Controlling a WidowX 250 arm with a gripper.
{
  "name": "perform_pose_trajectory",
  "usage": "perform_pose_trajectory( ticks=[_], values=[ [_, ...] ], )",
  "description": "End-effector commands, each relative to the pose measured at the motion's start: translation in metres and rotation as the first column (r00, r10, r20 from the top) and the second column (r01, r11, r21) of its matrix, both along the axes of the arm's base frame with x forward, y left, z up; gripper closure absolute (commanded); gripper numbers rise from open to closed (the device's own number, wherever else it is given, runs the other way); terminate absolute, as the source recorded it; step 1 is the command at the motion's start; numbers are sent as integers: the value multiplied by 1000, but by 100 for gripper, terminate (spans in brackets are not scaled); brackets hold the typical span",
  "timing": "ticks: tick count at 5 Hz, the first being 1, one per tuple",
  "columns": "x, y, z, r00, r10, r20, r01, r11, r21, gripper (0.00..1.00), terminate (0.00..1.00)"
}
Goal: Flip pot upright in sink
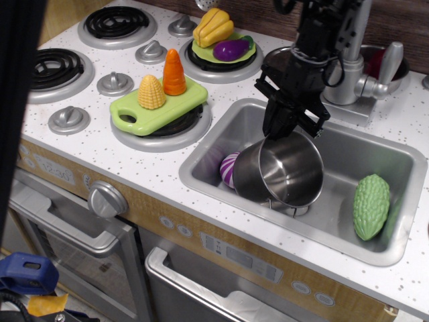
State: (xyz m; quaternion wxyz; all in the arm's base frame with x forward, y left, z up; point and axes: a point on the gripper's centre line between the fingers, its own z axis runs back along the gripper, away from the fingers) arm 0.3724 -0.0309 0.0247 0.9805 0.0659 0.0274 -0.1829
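My arm reaches down over the sink, claw on a tipped pot.

My arm comes down from the back, over the sink's far rim. The pot sits inside the sink, tilted, mouth facing front-right, bottom against the purple ball. My claw is pinched shut on the pot's upper rim.

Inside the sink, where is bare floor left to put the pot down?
The sink floor is bare between the pot and the green bitter gourd, and along the back wall. The left end is crowded: the purple ball lies against the pot.
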Motion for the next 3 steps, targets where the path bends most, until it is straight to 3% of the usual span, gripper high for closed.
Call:
perform_pose_trajectory(
  ticks=[1,3],
  values=[
    [6,-2,14,984,8,180,1,999,-53,100,0],
    [1,-8,-7,958,36,286,-26,999,-39,100,0]
  ],
)
